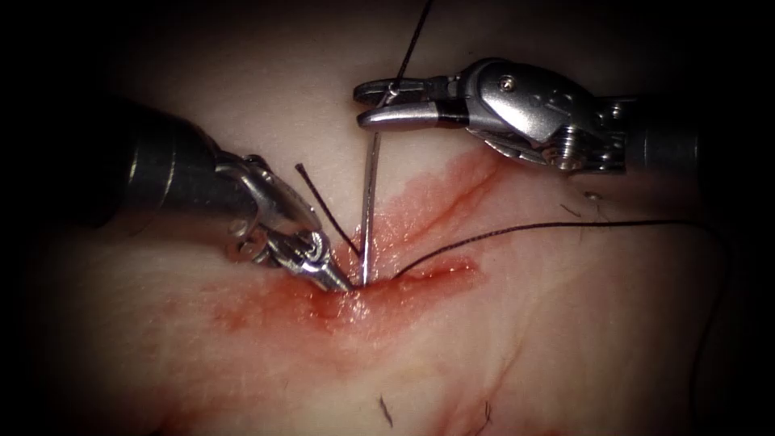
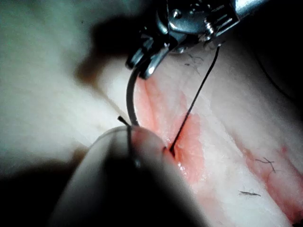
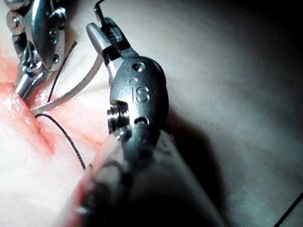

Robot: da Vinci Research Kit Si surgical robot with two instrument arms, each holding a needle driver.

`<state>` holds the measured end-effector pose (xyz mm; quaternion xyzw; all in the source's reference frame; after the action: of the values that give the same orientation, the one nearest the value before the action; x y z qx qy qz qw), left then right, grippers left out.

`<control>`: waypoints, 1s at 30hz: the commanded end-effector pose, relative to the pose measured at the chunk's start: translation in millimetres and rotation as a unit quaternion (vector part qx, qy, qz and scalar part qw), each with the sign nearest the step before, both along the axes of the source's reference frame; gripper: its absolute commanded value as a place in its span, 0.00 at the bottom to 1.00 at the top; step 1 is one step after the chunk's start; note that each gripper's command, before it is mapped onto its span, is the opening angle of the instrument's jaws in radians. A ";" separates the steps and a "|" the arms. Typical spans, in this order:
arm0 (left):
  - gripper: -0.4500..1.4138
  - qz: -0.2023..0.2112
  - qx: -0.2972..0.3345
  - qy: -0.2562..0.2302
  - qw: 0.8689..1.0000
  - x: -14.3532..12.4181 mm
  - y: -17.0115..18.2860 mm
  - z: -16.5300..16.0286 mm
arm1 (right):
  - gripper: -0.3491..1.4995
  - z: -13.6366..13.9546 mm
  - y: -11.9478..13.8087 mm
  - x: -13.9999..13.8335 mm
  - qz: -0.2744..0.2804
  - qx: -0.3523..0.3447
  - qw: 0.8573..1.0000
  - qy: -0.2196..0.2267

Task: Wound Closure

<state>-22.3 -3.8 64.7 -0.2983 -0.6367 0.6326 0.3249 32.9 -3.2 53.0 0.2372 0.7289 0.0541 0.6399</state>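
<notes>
Gripping the curved needle (image 1: 370, 202) near its thread end: right tool (image 1: 379, 103), jaws closed; needle tip buried in the tissue (image 1: 565, 339) at the cut (image 1: 420, 274). Left tool (image 1: 335, 278), closed, pressing tissue beside the tip.

Needle (image 1: 370, 211) tip buried in tissue (image 1: 565, 323)

Right hand (image 1: 373, 103) clamped, left hand (image 1: 343, 284) pinched

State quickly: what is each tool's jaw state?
Left tool: shut on the tissue beside the needle.
Right tool: shut on the needle's swaged end.
</notes>
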 end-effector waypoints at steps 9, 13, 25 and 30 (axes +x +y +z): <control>0.00 0.001 -0.001 -0.001 1.000 -0.6 -0.2 0.5 | 0.00 1.3 0.7 1.0 -0.001 0.051 0.999 -0.006; 0.00 0.002 -0.001 -0.001 1.000 -0.6 -0.4 0.5 | 0.00 1.5 1.1 1.2 0.000 0.065 0.998 -0.009; 0.00 0.004 -0.002 -0.001 1.000 -0.7 -0.4 0.6 | 0.00 1.9 1.8 1.7 0.002 0.110 0.994 -0.015; 0.00 0.004 -0.002 -0.001 1.000 -0.8 -0.5 0.7 | 0.00 2.0 2.2 2.1 0.007 0.115 0.993 -0.011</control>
<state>-22.6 -4.4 64.8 -0.2969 -0.6373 0.6346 0.3209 34.0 -1.5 54.9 0.3051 0.7108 0.1472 0.6165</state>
